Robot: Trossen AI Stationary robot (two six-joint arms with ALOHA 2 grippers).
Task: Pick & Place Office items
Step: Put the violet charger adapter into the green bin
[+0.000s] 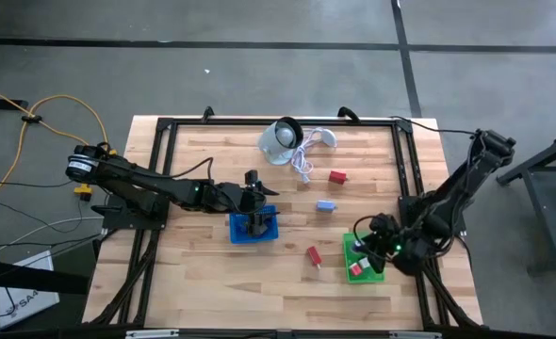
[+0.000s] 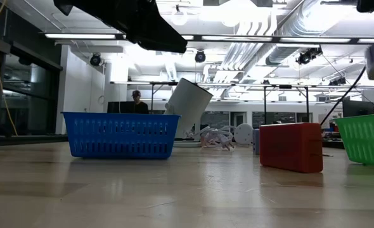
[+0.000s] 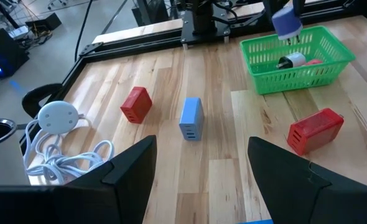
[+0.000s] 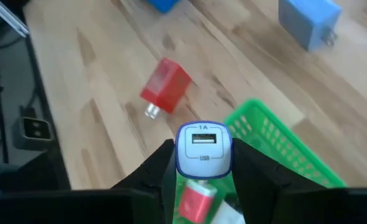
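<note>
My right gripper (image 4: pixel 203 163) hovers over the green mesh basket (image 1: pixel 377 275) near the table's right edge, shut on a small blue-and-white USB plug block (image 4: pixel 203 148). A red piece (image 4: pixel 195 202) lies in that basket. My left gripper (image 3: pixel 199 155) is open above the blue mesh basket (image 1: pixel 240 234) at mid-table and holds nothing. Lying flat on the wood are a red block (image 1: pixel 337 176), a pale blue block (image 1: pixel 326 205) and a second red block (image 1: pixel 313 255). My right gripper pinches the blue-and-white plug block by its two side faces (image 4: pixel 182 155) between both fingers. The fingers point down at it from above. Its USB face is turned toward the wrist camera. The block is lifted clear, above the green basket's rim (image 4: pixel 258 121).
The white round device (image 1: pixel 280 139) and its coiled white cable (image 1: pixel 303 165) sit near the far edge. A black frame (image 1: pixel 165 127) borders the table. A red block lies between the two baskets, and bare wood along the near edge. A person (image 2: pixel 135 100) stands in the room beyond.
</note>
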